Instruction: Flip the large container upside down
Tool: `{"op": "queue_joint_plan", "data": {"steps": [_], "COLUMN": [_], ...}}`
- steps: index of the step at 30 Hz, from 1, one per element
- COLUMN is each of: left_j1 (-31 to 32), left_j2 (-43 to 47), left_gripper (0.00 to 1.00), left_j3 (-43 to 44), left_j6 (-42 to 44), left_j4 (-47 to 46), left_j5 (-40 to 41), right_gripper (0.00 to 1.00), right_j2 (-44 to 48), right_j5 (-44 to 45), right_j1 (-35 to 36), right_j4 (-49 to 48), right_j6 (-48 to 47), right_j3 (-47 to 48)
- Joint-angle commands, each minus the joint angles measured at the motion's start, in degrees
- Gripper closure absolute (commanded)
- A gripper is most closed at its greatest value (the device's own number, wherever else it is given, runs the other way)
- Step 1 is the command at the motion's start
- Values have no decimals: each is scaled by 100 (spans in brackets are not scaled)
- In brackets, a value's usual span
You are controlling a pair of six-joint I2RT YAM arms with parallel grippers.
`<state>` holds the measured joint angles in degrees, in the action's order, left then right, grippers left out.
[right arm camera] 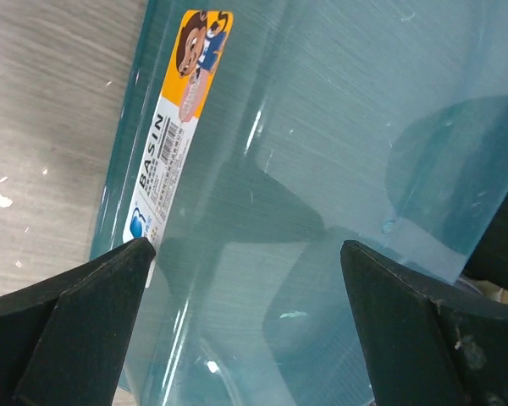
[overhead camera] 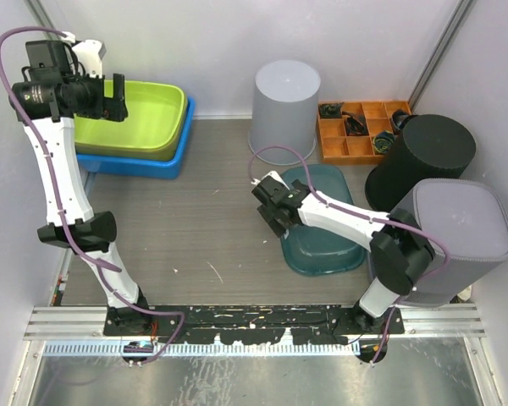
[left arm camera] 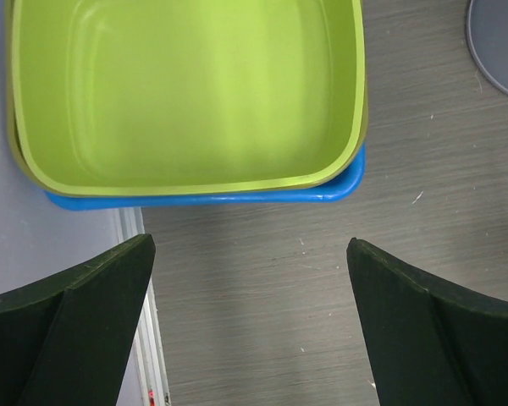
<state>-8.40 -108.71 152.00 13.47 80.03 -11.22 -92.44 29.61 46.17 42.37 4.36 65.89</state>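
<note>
On the right gripper [overhead camera: 271, 208] I see the jaws spread wide and empty over the left rim of the teal basin [overhead camera: 326, 245], right of centre on the tabletop [overhead camera: 195, 228]. The left gripper [overhead camera: 117, 98] gapes empty above a green tub [overhead camera: 148, 118]. A grey bucket [overhead camera: 285, 97] and black bin [overhead camera: 423, 161] stand near the basin, and my arm hides part of it.

1. The translucent teal plastic basin [overhead camera: 322, 241] is rectangular with rounded corners. It lies flat on the grey wood-grain table [overhead camera: 195, 220], right of the middle.
2. Its long side runs roughly from near to far, turned slightly.
3. A white-and-orange sticker [right arm camera: 182, 110] with a cartoon monkey and the word "BASIN" sits on one sloping long wall, close to the rim that meets the table.
4. That wall's outer face and a broad flat panel face upward, so the basin seems to lie mouth-down, though this is not certain.
</note>
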Motion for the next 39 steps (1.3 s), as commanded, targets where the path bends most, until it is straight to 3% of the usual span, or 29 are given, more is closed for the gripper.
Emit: {"op": "queue_joint_plan", "data": {"steps": [1, 9, 15, 21, 27, 31, 39], "left_j1": [-137, -386, -390, -381, -381, -272, 417], "left_j2": [-365, -724, -981, -1437, -1978, -2102, -1880], "left_gripper": [2, 1, 2, 1, 2, 13, 34], "left_j3": [151, 162, 182, 194, 167, 128, -260], "left_j6": [182, 109, 113, -484, -2027, -2391, -1278], "left_j4": [103, 194, 293, -33, -953, -1142, -557], "left_j5": [-290, -901, -1593, -2462, -2946, -3053, -2123], "right_gripper": [0, 0, 0, 0, 0, 0, 0], "right_j2": [-260, -299, -120, 488, 1582, 2315, 2724], "right_j5": [655, 1365, 1404, 475, -839, -1414, -1588], "right_j1": [-315, -587, -620, -371, -312, -313, -311], "right_j4": [424, 1098, 1117, 580, -404, -963, -1016], "right_j6": [471, 990, 1147, 1059, 1040, 1071, 1068], "right_j3": [202, 396, 505, 797, 618, 278, 58]}}
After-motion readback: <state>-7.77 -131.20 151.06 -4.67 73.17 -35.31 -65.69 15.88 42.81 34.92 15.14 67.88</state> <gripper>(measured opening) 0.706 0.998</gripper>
